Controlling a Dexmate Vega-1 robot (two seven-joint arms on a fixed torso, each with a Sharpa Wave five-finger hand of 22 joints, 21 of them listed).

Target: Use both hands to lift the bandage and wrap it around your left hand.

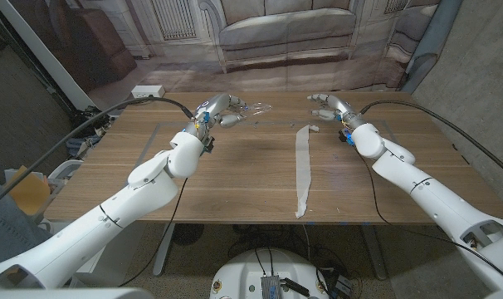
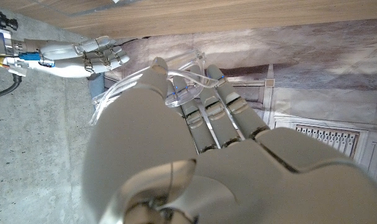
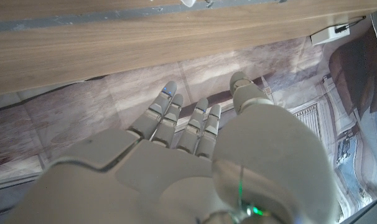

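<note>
A long white bandage strip (image 1: 302, 170) lies flat on the wooden table (image 1: 235, 178), running from the far middle toward the near edge. My left hand (image 1: 225, 110) hovers over the far part of the table, left of the strip, fingers closed, holding a clear plastic object. My right hand (image 1: 329, 106) is held out just right of the strip's far end, fingers spread toward the left hand, empty. In the left wrist view my own hand (image 2: 195, 143) reaches out straight, with the right hand (image 2: 83, 53) across from it. The right wrist view looks along my right hand (image 3: 195, 149), its fingers straight.
A white socket box (image 1: 148, 90) sits at the table's far left edge. Black cables (image 1: 110, 116) trail from both wrists across the table sides. A printed backdrop of a sofa (image 1: 285, 29) hangs behind the table. Bare wood lies between and in front of the hands.
</note>
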